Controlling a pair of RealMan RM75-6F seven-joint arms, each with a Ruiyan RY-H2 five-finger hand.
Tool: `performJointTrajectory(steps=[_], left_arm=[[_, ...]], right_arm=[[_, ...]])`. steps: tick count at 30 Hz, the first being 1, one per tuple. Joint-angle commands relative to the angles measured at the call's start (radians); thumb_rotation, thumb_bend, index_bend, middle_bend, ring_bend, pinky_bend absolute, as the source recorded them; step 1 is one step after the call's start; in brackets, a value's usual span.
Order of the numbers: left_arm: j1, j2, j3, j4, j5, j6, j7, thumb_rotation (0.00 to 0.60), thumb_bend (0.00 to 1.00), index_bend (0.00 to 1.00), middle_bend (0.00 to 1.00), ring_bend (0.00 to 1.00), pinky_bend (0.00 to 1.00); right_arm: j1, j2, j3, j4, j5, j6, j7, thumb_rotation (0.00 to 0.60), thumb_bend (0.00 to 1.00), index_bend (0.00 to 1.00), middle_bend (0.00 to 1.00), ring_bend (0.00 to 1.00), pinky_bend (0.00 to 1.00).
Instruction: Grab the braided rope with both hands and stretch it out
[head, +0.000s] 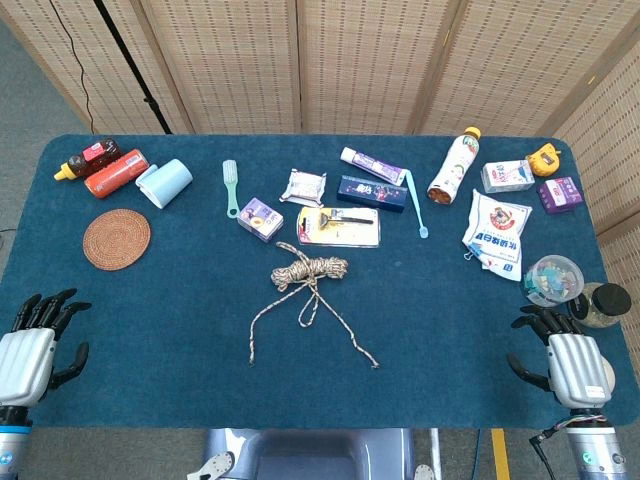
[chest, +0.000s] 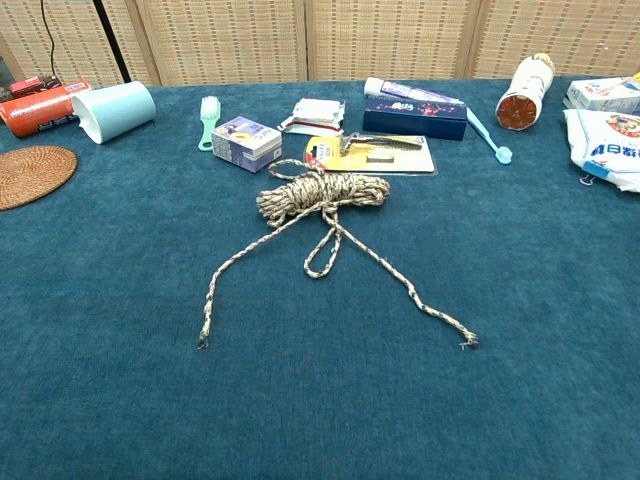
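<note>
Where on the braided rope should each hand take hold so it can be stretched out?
Probably the two loose tails of the braided rope. The left hand could come in from its side for the tail ending nearer it, and the right hand for the other end. Both lie flat and splayed apart toward the robot, clear of the bundled coil, so a top-down pinch looks easiest.

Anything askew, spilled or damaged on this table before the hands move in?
Nothing spilled or broken. The braided rope lies mid-table in a loose coil with two ends trailing toward the robot. The light blue cup lies on its side.
</note>
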Motion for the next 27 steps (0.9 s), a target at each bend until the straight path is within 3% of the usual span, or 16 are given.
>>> performJointTrajectory(steps=[1,27], left_arm=[[-0.001,-0.004,-0.001,0.001,-0.001,-0.002,0.000,0.600,0.43,0.25,0.14,0.13,0.05],[0.003,0.007,-0.007,0.017,0.004,0.006,-0.030,0.600,0.43,0.25,0.14,0.13,0.05]], right_arm=[[0.001,-0.001,0.001,0.000,0.000,0.000,0.000,0.600,0.28,0.40,0.28,0.25,0.24],[0.011,0.013,0.002,-0.008,-0.014,-0.010,-0.005,0.600,0.28,0.40,0.28,0.25,0.24]])
